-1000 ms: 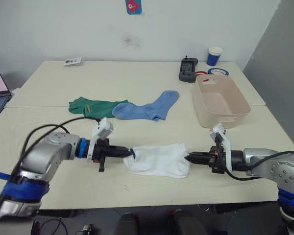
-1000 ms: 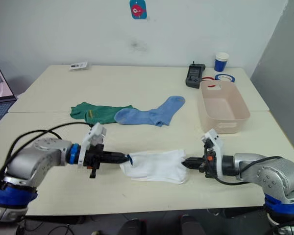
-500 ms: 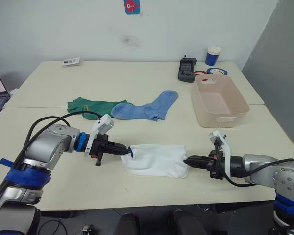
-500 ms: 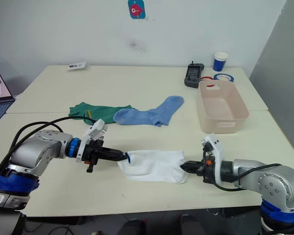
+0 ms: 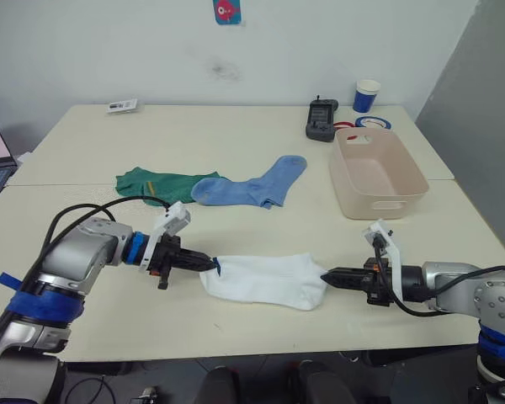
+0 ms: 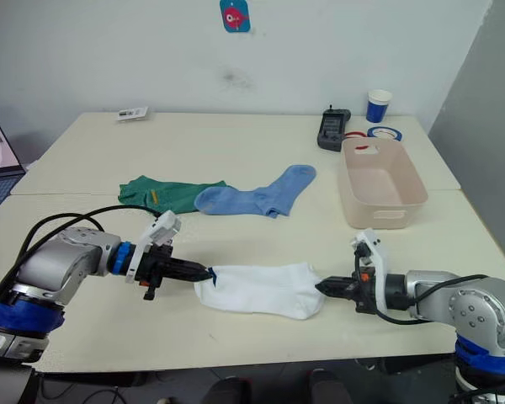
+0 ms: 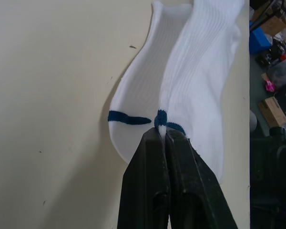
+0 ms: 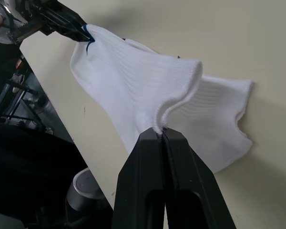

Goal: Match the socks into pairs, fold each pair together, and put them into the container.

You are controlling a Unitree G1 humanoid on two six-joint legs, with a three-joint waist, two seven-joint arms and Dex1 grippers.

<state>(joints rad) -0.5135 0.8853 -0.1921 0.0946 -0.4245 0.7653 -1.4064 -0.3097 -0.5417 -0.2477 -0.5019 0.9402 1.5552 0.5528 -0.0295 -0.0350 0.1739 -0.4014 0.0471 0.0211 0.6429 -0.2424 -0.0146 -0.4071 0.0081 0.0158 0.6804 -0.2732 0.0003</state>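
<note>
Left eye view: the white socks (image 5: 265, 280) lie stretched along the near part of the table (image 5: 236, 143), pinched at both ends; the left gripper (image 5: 212, 263) is clamped on the toe end at the left, its two black fingers (image 7: 169, 157) pressed together with no gap over the blue toe seam; the right gripper (image 5: 324, 275) is clamped on the cuff end at the right, fingers (image 8: 157, 152) likewise closed tight on a fold of the ribbed edge, which lifts slightly off the table; in the wrist views two white layers show, one lying over the other. Farther back, left of centre, the dark green socks (image 5: 156, 182) lie flat with a small yellow mark, and just to their right the light blue socks (image 5: 254, 187) overlap their edge; the container (image 5: 377, 172) stands at the far right, well apart from the white socks; beyond it sit a blue-and-white cup (image 5: 367, 95) and a dark handheld device (image 5: 321, 119).
</note>
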